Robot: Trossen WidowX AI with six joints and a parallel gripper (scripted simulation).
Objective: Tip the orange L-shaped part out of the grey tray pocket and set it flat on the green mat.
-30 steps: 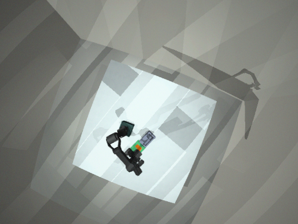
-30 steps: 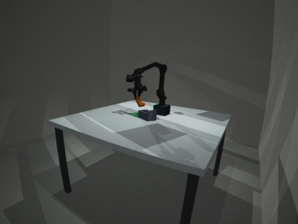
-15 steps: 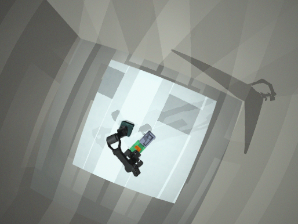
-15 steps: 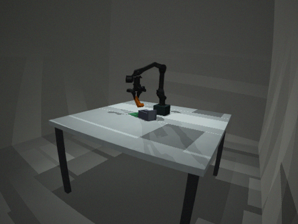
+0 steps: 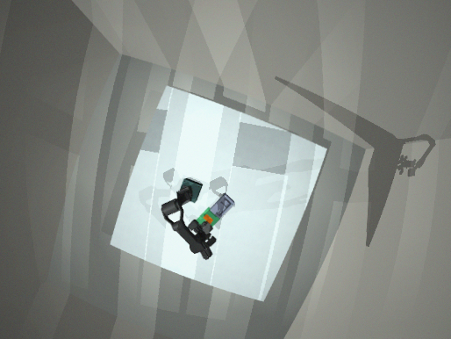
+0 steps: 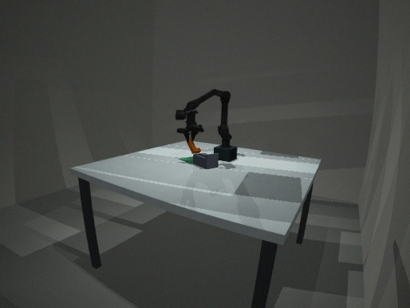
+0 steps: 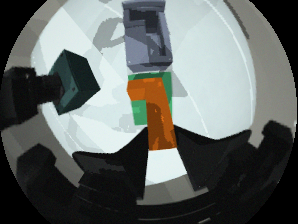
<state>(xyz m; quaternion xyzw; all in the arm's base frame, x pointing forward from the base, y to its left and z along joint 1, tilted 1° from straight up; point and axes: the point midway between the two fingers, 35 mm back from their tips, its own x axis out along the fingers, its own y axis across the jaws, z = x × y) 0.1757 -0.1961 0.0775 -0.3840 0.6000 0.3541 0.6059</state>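
Clamped with the pincer [image 5: 202, 227] [image 6: 190, 140] [image 7: 158, 128] on the straight end of the orange part [image 5: 208, 219] [image 6: 194, 147] [image 7: 160, 111]. Out of the grey tray [image 5: 215, 210] [image 6: 205, 160] [image 7: 142, 53], held in the air over the green mat [image 5: 201, 218] [image 6: 187, 159] [image 7: 139, 118]. Tilted, with the L-shaped end lower and towards the tray. Just beside the mat, on the pale counter [image 5: 246, 250] [image 6: 159, 171] [image 7: 215, 80], the tray, its pocket now without the part. Not yet down flat or let go.

The L-shaped part [image 5: 208, 218] [image 6: 193, 146] [image 7: 159, 112] is plain orange, the mat [image 5: 202, 219] [image 6: 186, 159] [image 7: 140, 114] green. In the wrist view, the tray [image 5: 214, 209] [image 6: 205, 160] [image 7: 142, 52] at twelve o'clock is grey-lavender; the arm's base [image 5: 193, 186] [image 6: 225, 153] [image 7: 76, 82] towards ten o'clock is dark teal.
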